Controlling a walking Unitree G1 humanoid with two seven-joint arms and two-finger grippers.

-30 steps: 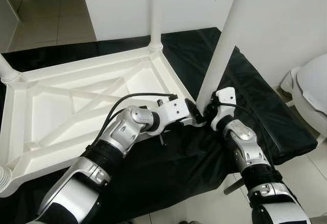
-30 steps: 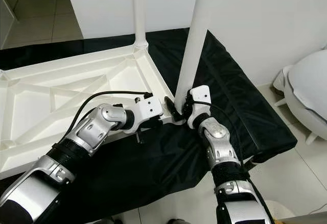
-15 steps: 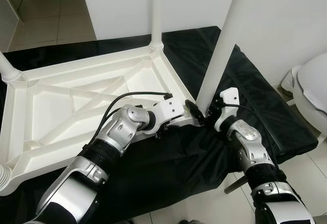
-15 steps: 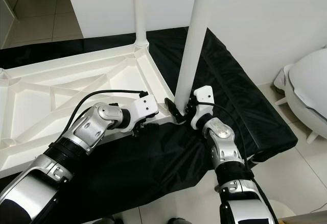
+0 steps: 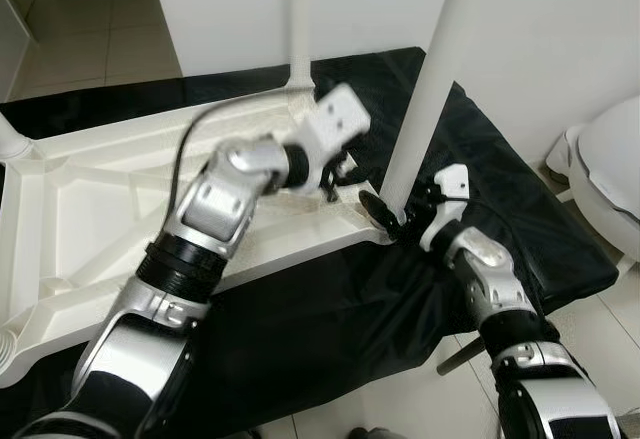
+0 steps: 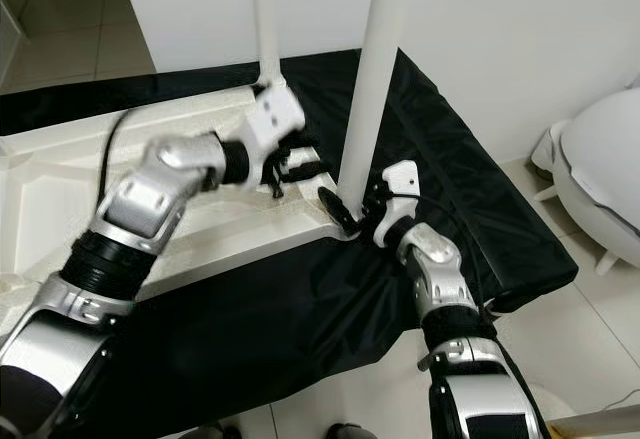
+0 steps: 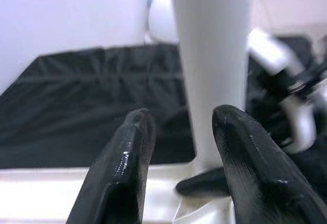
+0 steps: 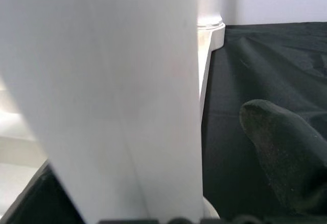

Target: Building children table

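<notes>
The upturned white plastic tabletop lies on a black cloth, and the near table leg stands in its corner socket with the right gripper at its foot — one black finger on each side of the tube, though I cannot tell whether they press it. The left gripper hangs above the tabletop with its fingers spread and empty, the leg straight ahead beyond the tips. The leg looks light, stiff and smooth — likely slippery — so I would grip it low, near the socket.
</notes>
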